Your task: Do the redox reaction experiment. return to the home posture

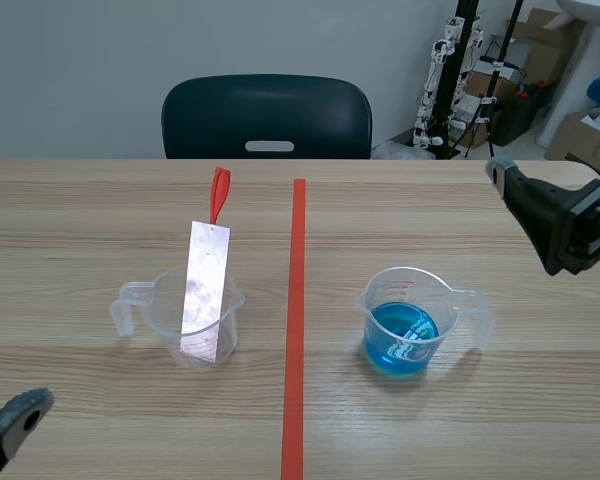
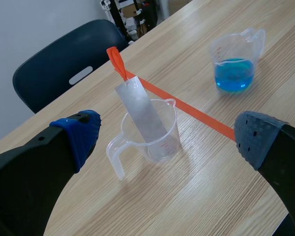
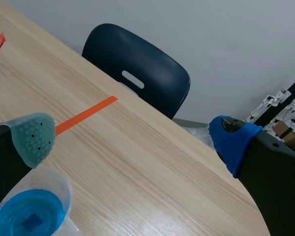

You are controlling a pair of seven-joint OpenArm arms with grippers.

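Note:
A clear plastic beaker point(image 1: 194, 325) point(image 2: 152, 132) stands left of the orange tape line, with a silvery metal strip point(image 1: 205, 291) point(image 2: 142, 112) leaning in it; the strip has an orange tag point(image 1: 219, 192) point(image 2: 117, 61) on top. Right of the line, a second clear beaker point(image 1: 408, 320) point(image 2: 235, 59) point(image 3: 32, 209) holds blue liquid. My left gripper point(image 2: 164, 135) is open, raised near the table's front left, with the strip beaker ahead of it. My right gripper point(image 3: 132, 135) is open, raised at the right, the blue beaker below its left finger.
A dark chair point(image 1: 267, 116) point(image 2: 64, 69) point(image 3: 142, 66) stands at the table's far edge. Stands and cardboard boxes point(image 1: 500, 80) sit behind the table at the back right. The orange tape line point(image 1: 296, 320) runs down the table's middle.

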